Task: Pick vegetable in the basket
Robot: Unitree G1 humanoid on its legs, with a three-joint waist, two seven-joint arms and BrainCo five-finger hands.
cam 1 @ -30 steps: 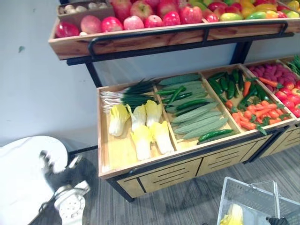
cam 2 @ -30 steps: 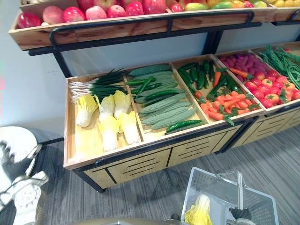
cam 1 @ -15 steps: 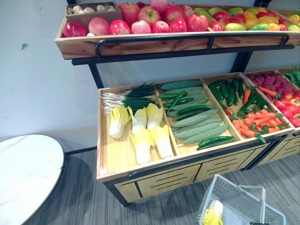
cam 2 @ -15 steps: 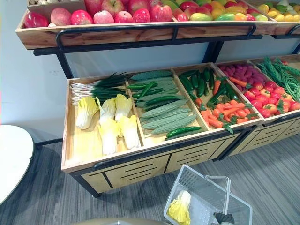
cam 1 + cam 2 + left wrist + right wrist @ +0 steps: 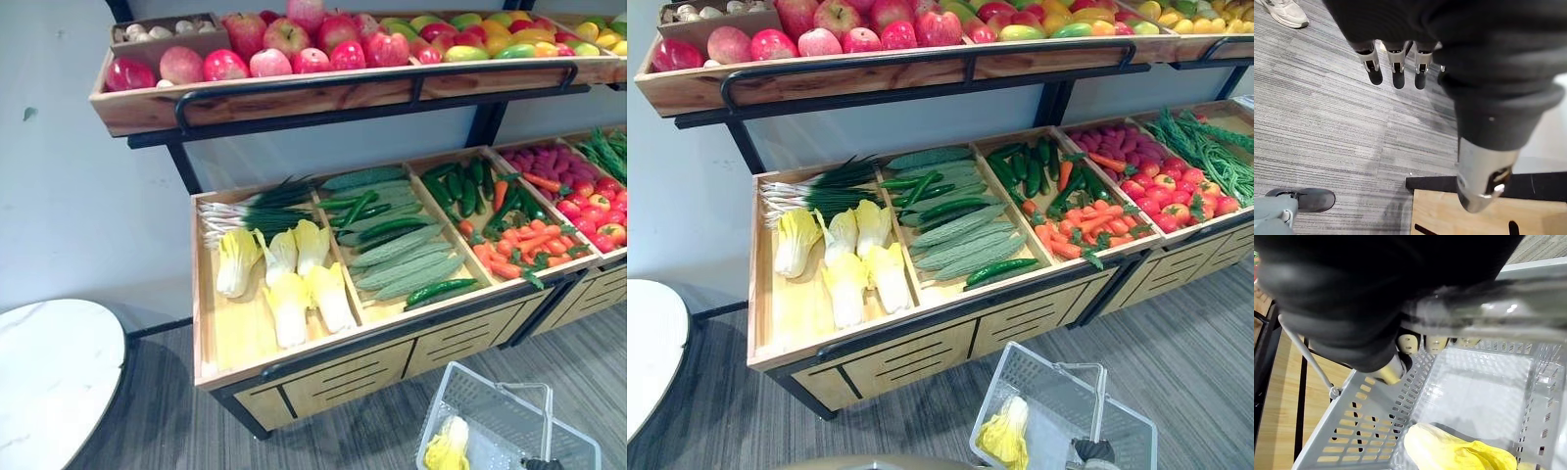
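Gripping the basket handle with curled fingers, the right robot hand carries the grey mesh basket at five o'clock below the produce stand, with one yellow-green cabbage already inside. The left robot hand hangs empty over the carpeted floor, fingers straight and slightly spread. The next pick looks best made with the basket held level near the stand and a cabbage taken round its middle. More cabbages share the nine o'clock crate with scallions; cucumbers fill the centre crate, and peppers and carrots fill the three o'clock one.
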